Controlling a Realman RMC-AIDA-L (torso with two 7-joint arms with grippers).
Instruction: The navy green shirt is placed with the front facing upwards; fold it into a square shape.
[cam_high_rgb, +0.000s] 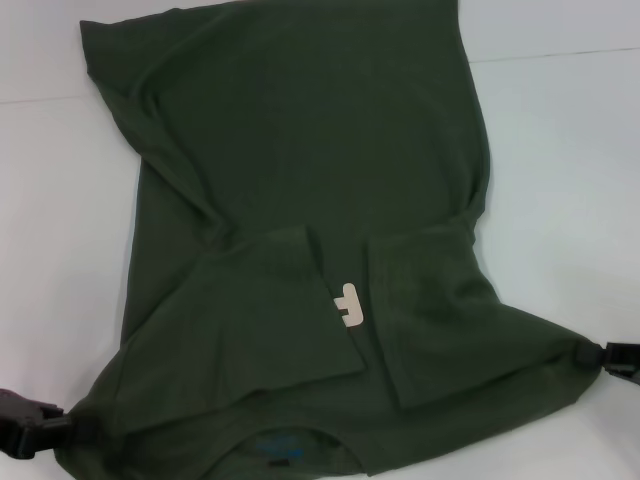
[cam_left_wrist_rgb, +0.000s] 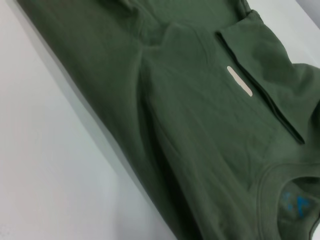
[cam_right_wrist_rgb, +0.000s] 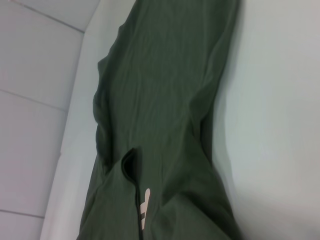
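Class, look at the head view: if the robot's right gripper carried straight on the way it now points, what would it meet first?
The right gripper points inward across the table, at the pulled-out corner of the navy green shirt. Going straight on, it would likely meet more shirt fabric first, probably the folded-in sleeve flap; depth is unclear.

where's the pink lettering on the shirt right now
In the head view the pink lettering shows in the gap between the two sleeves folded inward on the navy green shirt, just above the collar at the near edge.
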